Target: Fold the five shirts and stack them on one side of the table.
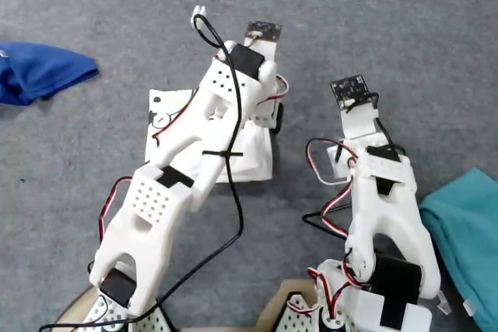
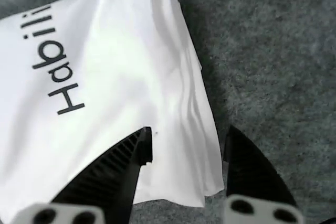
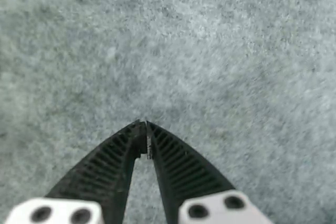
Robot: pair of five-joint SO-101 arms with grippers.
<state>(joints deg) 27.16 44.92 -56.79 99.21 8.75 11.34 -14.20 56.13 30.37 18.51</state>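
**On grey felt, two arms are working among three shirts**

Across the table point(image 1: 405, 21), whose cover is a mottled grey, felt-like fabric, we are looking down on two white arms standing side by side. We are finding a folded white shirt point(image 2: 105, 77) with black print lying flat near the middle, partly under the left arm. The left gripper point(image 2: 189, 132) is hanging over that shirt's edge with its jaws apart. One is sitting above the cloth and the other above bare grey, and we cannot tell whether either is touching. The right gripper point(image 3: 145, 127) is hovering nearby over bare cover, its jaws pressed together on nothing. A crumpled blue shirt point(image 1: 39, 71) is lying at the table's left edge, well apart from the white one. A teal shirt point(image 1: 467, 223) is bunching at the right edge, near the right arm's base. Beyond the far edge, a thin strip of room is showing brown and dark shapes, too cropped for us to name.
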